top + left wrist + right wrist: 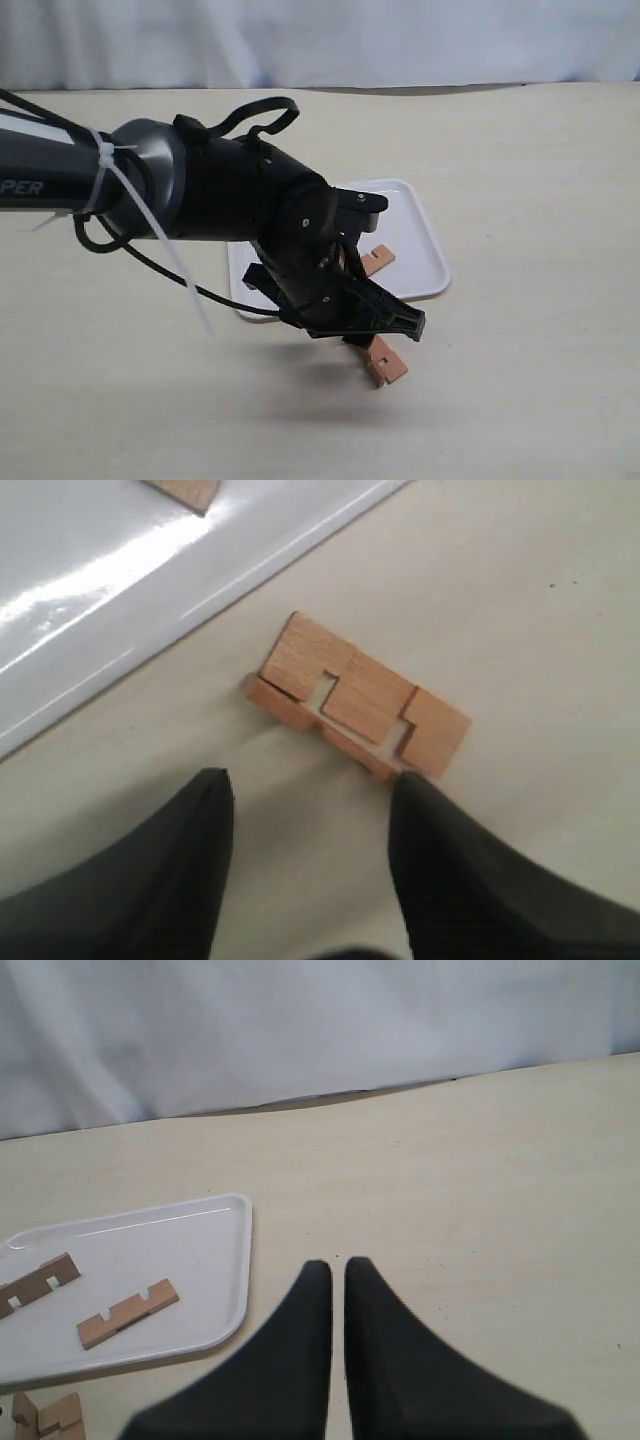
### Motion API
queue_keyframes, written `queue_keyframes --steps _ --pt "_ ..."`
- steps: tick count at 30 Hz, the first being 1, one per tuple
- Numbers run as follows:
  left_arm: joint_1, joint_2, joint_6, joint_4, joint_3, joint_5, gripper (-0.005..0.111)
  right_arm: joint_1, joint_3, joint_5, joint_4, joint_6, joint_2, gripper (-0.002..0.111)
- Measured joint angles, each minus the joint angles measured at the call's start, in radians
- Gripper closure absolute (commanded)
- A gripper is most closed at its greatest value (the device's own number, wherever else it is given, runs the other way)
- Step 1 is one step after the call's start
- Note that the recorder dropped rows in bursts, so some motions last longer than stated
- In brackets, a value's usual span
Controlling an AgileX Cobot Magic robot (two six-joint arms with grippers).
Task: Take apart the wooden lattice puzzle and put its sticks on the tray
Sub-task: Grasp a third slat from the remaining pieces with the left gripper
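Black fingers (200, 860) of left gripper (308, 780) spread wide, empty, close over two overlapped reddish-brown notched wooden sticks (360, 695) on beige table (550, 580), just beside flat white rectangular plastic tray (100, 630). Two more sticks (128, 1313) (38, 1283) lying apart on tray. Right gripper (337, 1265) nearly closed, holding nothing.

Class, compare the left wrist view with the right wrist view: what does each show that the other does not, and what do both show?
Left wrist view only: the left gripper, open, near the puzzle remainder, whose notches show close up. Right wrist view only: the right gripper, shut and empty, the white backdrop, and two sticks lying apart on the tray. Both: the tray, and the puzzle remainder on the table beside it. The left wrist view catches just one stick's corner there.
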Motion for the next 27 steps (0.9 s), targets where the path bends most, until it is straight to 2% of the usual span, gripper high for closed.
queue_keyframes --steps 4,7,9,16,19,20,27 --pt "-0.005 0.043 -0.060 0.053 -0.093 0.136 0.061 0.000 0.000 0.000 0.000 0.000 0.000 0.104" --pt "-0.048 0.125 -0.168 0.200 -0.213 0.270 0.061 0.000 0.000 0.000 0.000 0.000 0.000 0.104" --pt "-0.063 0.155 -0.185 0.227 -0.245 0.302 0.061 0.000 0.000 0.000 0.000 0.000 0.000 0.104" --pt "-0.068 0.183 -0.201 0.229 -0.305 0.308 0.060 0.000 0.000 0.000 0.000 0.000 0.000 0.104" --pt "-0.068 0.184 -0.201 0.229 -0.304 0.309 0.046 0.000 0.000 0.000 0.000 0.000 0.000 0.104" --pt "-0.068 0.189 -0.201 0.227 -0.304 0.309 0.045 0.000 0.000 0.000 0.000 0.000 0.000 0.104" --pt "-0.068 0.227 -0.224 0.225 -0.304 0.283 0.045 0.000 0.000 0.000 0.000 0.000 0.000 0.104"
